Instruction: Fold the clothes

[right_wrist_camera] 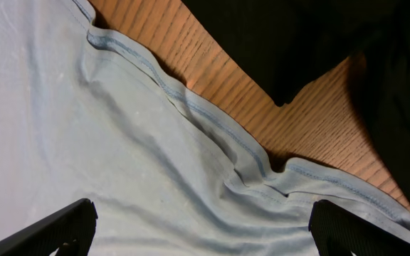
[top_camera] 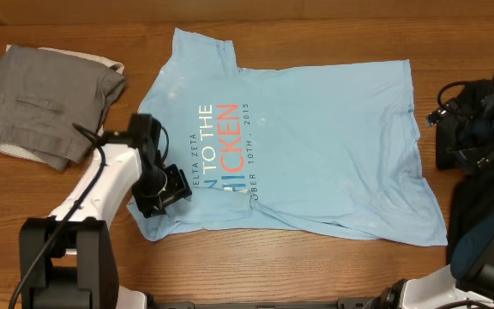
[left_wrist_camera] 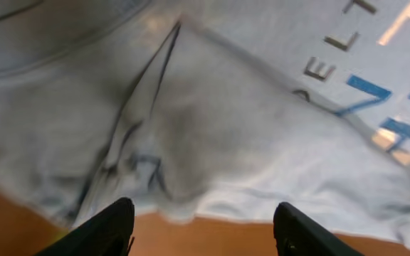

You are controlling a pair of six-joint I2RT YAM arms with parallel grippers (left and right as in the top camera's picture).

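Blue T-shirt print: "TO THE", "10TH, 2015".

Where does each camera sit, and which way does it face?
Overhead: fixed above, looking down on the light blue printed T-shirt on the wooden table; both arms show.
Left wrist: on the left arm, facing down at a rumpled shirt edge and blue lettering; the open left tool frames the bottom.
Right wrist: on the right arm, facing down at the shirt's stitched hem and wood; the open right tool frames the bottom.
Shared: the shirt in all; its lettering in overhead and left wrist.
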